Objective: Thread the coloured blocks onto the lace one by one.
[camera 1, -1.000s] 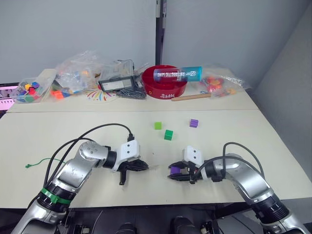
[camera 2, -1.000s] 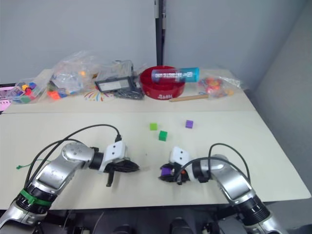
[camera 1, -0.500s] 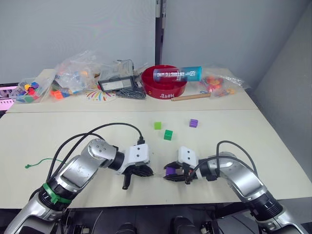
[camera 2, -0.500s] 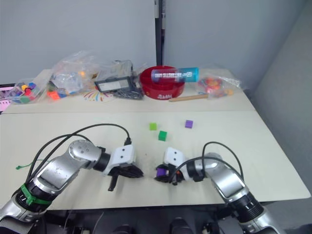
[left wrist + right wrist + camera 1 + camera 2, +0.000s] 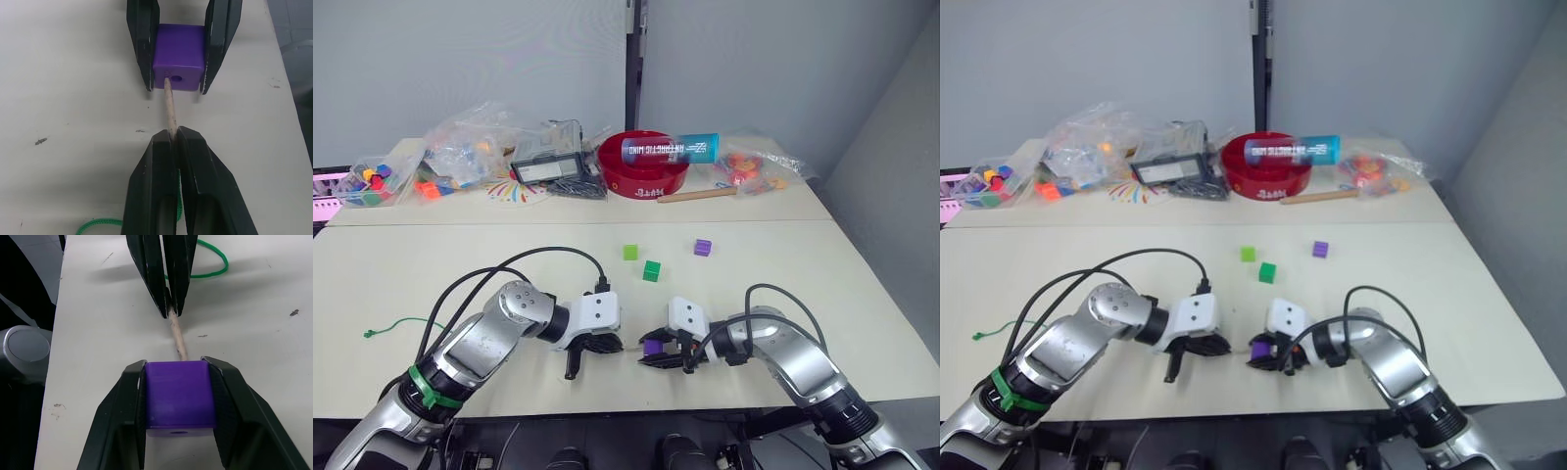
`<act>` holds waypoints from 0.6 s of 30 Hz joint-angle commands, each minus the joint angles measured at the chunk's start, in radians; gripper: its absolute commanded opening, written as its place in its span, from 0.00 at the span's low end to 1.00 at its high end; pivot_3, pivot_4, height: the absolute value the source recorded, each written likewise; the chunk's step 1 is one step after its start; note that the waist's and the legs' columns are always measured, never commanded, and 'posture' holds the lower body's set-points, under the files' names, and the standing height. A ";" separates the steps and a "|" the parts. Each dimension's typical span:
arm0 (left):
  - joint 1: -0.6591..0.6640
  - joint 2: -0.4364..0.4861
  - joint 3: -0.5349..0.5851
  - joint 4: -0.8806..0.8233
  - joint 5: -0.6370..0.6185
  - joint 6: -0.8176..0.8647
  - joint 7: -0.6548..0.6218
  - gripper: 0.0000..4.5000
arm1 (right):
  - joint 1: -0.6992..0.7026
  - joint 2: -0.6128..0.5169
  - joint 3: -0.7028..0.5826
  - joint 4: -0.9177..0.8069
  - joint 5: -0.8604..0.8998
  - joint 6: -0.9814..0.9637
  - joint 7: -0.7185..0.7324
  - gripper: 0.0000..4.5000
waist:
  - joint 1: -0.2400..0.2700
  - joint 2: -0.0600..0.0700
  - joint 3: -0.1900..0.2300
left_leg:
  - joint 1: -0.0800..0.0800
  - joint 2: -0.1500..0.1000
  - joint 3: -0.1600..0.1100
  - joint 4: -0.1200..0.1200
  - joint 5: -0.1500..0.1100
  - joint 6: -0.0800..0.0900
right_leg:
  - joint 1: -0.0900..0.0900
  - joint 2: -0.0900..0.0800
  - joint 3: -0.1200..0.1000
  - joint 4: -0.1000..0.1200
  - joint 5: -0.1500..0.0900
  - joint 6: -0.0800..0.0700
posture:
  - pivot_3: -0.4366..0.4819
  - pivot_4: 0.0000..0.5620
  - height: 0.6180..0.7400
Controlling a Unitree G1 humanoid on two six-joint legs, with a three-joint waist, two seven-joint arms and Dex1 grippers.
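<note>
Purple plastic fills the right tool (image 5: 178, 382), which is clamped on a purple block (image 5: 178, 56) low over the front of the bench (image 5: 862, 294), hole facing the left tool (image 5: 173, 139). That left tool is pinched tight on the pale stiff tip (image 5: 169, 105) of the green lace (image 5: 210, 271), whose end is just beside the block's hole. Light green (image 5: 630, 253), dark green (image 5: 651, 271) and purple (image 5: 702, 248) blocks lie loose farther back.
</note>
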 commanded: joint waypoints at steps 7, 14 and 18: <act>-0.050 -0.025 -0.038 -0.001 0.028 0.005 0.008 0.00 | -0.019 0.006 0.000 -0.026 0.001 0.001 0.000 0.27 | 0.000 0.000 0.000 | 0.000 0.000 0.000 0.000 0.000 0.000 | 0.000 0.000 0.000 0.000 0.000 0.000 | 0.48 0.27 0.92; -0.066 -0.053 -0.056 0.002 0.039 0.011 0.016 0.00 | -0.028 0.020 0.005 -0.024 -0.003 0.013 -0.011 0.27 | 0.001 0.000 0.000 | 0.000 0.000 0.000 0.000 0.000 0.000 | 0.000 0.000 0.000 0.000 0.000 0.000 | 0.48 0.27 0.92; -0.074 -0.078 -0.061 0.002 0.044 0.017 0.018 0.00 | -0.033 0.032 0.009 -0.015 -0.010 0.015 -0.016 0.27 | 0.001 0.000 0.000 | 0.000 0.000 0.000 0.000 0.000 0.000 | 0.000 0.000 0.000 0.000 0.000 0.000 | 0.48 0.27 0.92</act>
